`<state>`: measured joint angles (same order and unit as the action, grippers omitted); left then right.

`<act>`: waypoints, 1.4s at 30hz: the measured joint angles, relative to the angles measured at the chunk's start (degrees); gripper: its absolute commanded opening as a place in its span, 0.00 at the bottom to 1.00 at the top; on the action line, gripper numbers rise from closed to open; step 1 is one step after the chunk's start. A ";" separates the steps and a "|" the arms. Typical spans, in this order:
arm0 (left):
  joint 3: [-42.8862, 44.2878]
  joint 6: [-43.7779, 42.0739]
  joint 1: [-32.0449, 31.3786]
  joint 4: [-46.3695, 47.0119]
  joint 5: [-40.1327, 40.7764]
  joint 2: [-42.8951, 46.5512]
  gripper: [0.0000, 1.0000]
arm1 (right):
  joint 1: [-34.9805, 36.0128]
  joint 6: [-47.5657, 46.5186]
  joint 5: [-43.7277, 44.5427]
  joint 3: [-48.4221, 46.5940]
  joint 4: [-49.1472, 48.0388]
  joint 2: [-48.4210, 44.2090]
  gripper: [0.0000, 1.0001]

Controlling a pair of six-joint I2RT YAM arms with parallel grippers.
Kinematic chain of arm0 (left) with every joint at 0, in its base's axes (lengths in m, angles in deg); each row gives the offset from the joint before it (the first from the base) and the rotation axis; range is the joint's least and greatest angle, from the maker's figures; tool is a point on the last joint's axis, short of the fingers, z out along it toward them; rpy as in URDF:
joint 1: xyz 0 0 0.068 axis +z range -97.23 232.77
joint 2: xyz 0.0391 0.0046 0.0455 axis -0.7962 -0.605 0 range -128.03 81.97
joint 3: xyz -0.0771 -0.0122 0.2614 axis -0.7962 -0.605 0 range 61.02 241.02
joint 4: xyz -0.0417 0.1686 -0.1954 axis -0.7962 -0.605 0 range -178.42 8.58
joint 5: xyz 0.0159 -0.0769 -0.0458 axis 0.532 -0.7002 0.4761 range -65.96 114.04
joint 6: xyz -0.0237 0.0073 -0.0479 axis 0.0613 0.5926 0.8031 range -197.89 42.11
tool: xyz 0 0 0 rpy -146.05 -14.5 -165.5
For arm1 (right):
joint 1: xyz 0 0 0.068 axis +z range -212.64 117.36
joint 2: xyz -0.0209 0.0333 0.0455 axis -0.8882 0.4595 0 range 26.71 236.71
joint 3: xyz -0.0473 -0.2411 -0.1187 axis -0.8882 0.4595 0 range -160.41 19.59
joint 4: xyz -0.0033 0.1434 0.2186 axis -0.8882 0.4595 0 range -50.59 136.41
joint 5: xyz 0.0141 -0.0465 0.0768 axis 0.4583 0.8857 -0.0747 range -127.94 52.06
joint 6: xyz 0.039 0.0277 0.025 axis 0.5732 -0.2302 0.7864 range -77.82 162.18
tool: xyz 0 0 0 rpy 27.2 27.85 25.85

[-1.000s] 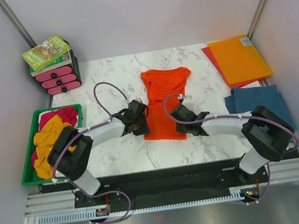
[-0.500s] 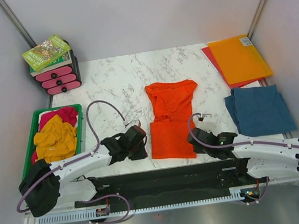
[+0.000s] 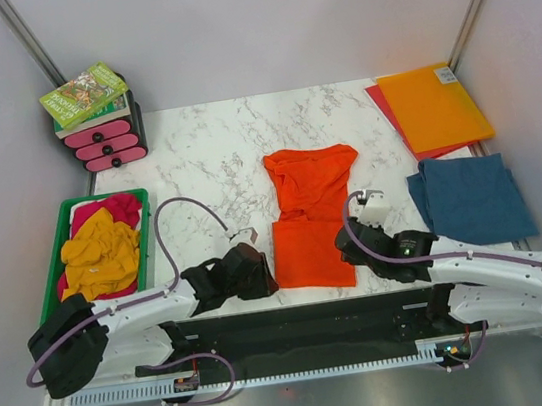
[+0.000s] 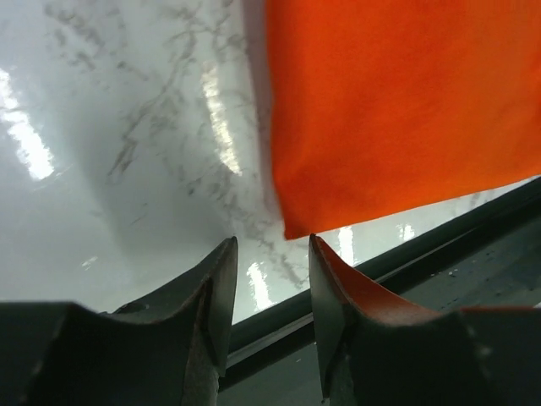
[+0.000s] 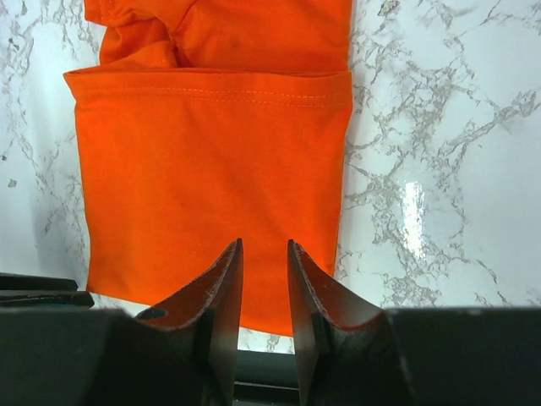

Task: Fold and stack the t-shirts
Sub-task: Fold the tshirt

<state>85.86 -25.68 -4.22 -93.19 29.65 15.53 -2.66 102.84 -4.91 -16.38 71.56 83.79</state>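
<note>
Top: orange tee (image 3: 309, 220) flat at the counter (image 3: 203, 152) near edge, middle, its near half folded over. Left gripper (image 3: 259, 273) at its near-left corner, right gripper (image 3: 348, 245) at its near-right side. Teal tee (image 3: 472, 197) folded at the right edge. Bin (image 3: 55, 259) at the left edge holds a mustard tee (image 3: 102, 257) and a magenta tee (image 3: 122, 208). Folders (image 3: 434, 104) in the far-right corner.

Left wrist: left gripper (image 4: 270, 245) fingers (image 4: 215, 296) narrowly parted, nothing between. Orange tee (image 4: 397, 110) corner just ahead of the tips, apart.

Right wrist: right gripper (image 5: 264, 247) fingers (image 5: 221, 296) narrowly parted over the orange tee (image 5: 211, 161) near its near edge. Cloth lies flat, not pinched; contact unclear.
</note>
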 measured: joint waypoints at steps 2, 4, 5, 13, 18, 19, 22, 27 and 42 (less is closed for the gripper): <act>0.00 0.02 -0.42 3.82 -0.52 -1.29 0.47 | 0.48 0.07 0.04 0.00 0.00 0.57 0.35; 0.00 0.02 -0.79 6.19 -1.29 -2.82 0.47 | 0.87 0.04 0.07 0.00 0.00 0.98 0.35; 0.04 0.02 -0.96 7.21 -1.33 -3.28 0.47 | 1.01 0.04 0.09 0.00 0.00 1.11 0.35; 0.04 0.04 -1.38 9.16 -1.31 -3.28 0.38 | 1.60 0.04 0.39 0.00 -0.02 1.75 0.36; 0.04 0.35 -1.38 8.66 -1.31 -5.07 0.21 | 1.77 0.22 0.42 0.02 0.02 1.90 0.35; 0.09 0.59 -1.38 8.74 -1.40 -5.38 0.19 | 1.77 0.31 0.42 0.04 0.02 1.84 0.35; 0.33 0.74 -1.38 8.72 -1.31 -5.97 0.11 | 1.86 0.87 0.46 0.48 0.07 1.09 0.36; 0.70 0.90 -1.38 8.63 -1.25 -6.58 0.02 | 2.36 1.73 0.22 1.75 0.72 -0.13 0.38; 0.94 1.05 -1.64 8.55 -0.90 -6.82 0.02 | 8.24 9.44 -2.58 9.01 3.15 -0.11 0.42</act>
<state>86.80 -24.63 -5.86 -84.64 28.75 8.71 5.58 112.29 -7.49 -7.37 74.70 83.68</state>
